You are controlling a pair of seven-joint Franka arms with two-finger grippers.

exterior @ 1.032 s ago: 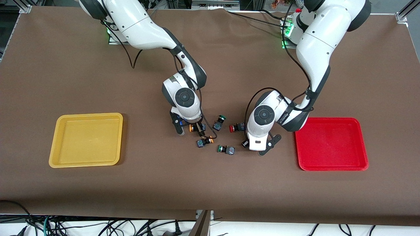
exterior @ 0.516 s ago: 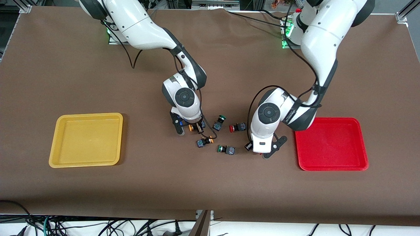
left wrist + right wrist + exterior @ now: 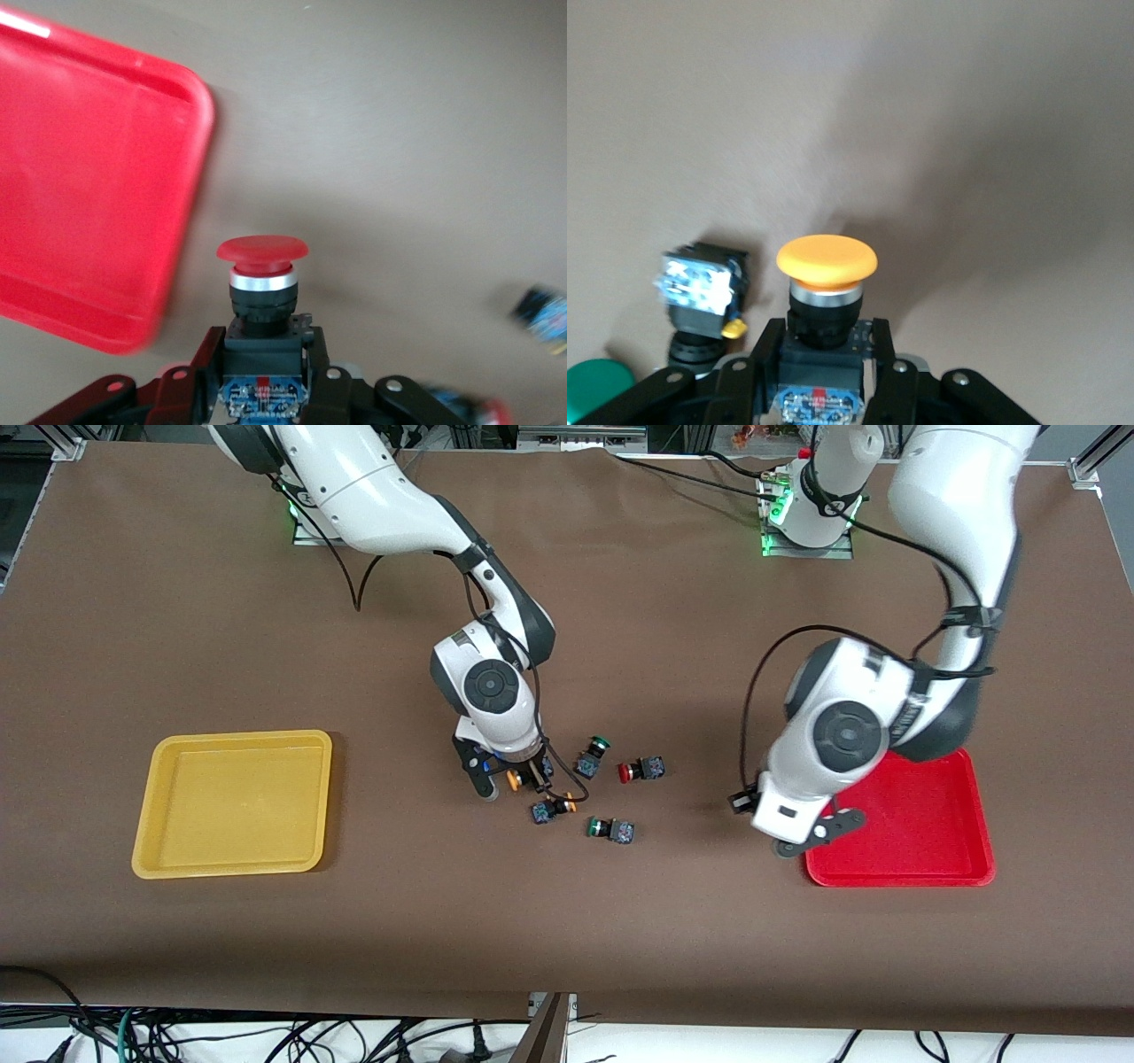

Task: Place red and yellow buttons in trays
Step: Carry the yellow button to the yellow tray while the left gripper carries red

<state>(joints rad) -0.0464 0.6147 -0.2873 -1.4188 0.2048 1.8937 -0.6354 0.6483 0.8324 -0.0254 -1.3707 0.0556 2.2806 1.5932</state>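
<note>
Left pincer (image 3: 266, 372) hangs clamped at 4 o'clock of the desk's middle, arm bent steeply down; right pincer (image 3: 824, 372) clamped low at centre.

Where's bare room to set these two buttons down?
Both the yellow tray and red tray lie bare. Crowded only mid-table, where loose buttons cluster under the right gripper. The left gripper hangs beside the red tray.
</note>
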